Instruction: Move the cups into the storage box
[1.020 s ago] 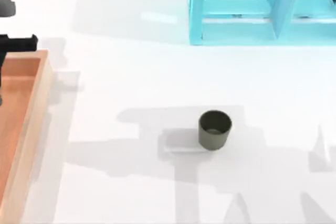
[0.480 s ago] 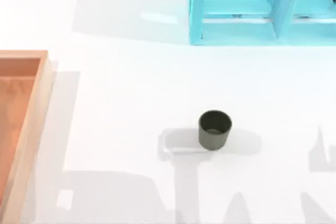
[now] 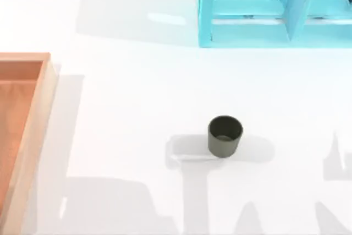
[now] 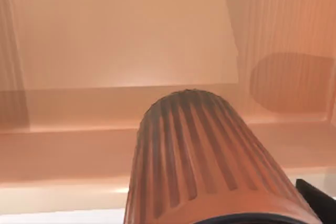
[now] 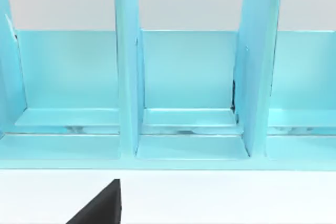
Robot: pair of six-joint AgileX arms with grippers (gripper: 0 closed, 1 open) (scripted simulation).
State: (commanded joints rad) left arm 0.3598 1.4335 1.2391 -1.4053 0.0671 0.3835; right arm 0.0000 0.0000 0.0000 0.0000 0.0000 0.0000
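The ribbed red-brown cup [image 4: 210,161] fills the lower centre of the left wrist view, close against the left gripper, whose finger state cannot be determined; behind the cup lie the light wooden wall and orange-brown floor of the storage box [image 4: 121,35]. The squat, smooth olive-green cup [image 3: 225,136] stands upright on the white table [image 3: 126,108] at lower centre of the top view, well apart from the storage box at the left edge. A turquoise shelf unit [image 3: 264,9] occupies the upper right, clear of the cup.
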